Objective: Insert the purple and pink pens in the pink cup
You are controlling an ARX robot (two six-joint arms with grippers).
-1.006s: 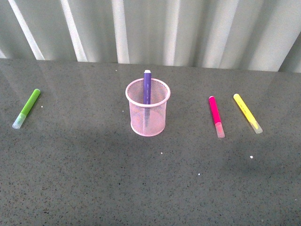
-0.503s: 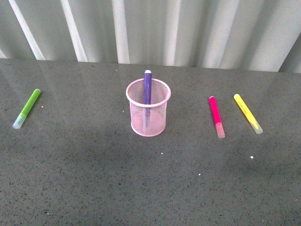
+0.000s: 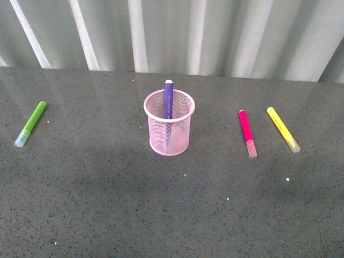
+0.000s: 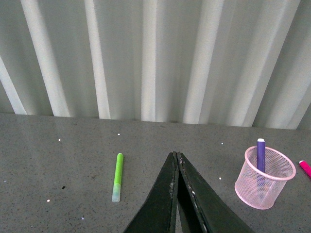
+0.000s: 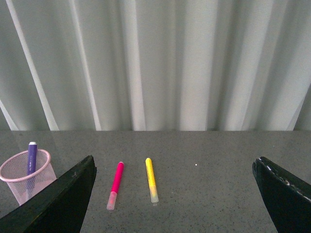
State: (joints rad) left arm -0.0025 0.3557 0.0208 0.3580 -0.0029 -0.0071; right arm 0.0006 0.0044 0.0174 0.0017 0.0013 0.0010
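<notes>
The pink cup (image 3: 168,129) of wire mesh stands upright mid-table. The purple pen (image 3: 168,99) stands inside it, leaning on the far rim, its top above the rim. The pink pen (image 3: 247,132) lies flat to the cup's right, clear cap towards me. No gripper shows in the front view. My left gripper (image 4: 176,154) is shut and empty, above the table between the green marker and the cup (image 4: 265,177), with the purple pen (image 4: 261,154) in it. My right gripper (image 5: 174,162) is open wide and empty, back from the pink pen (image 5: 116,183).
A lime green marker (image 3: 31,123) lies at the far left, also in the left wrist view (image 4: 117,176). A yellow marker (image 3: 282,129) lies right of the pink pen, also in the right wrist view (image 5: 151,178). A pleated grey curtain (image 3: 177,32) backs the dark speckled table (image 3: 172,209).
</notes>
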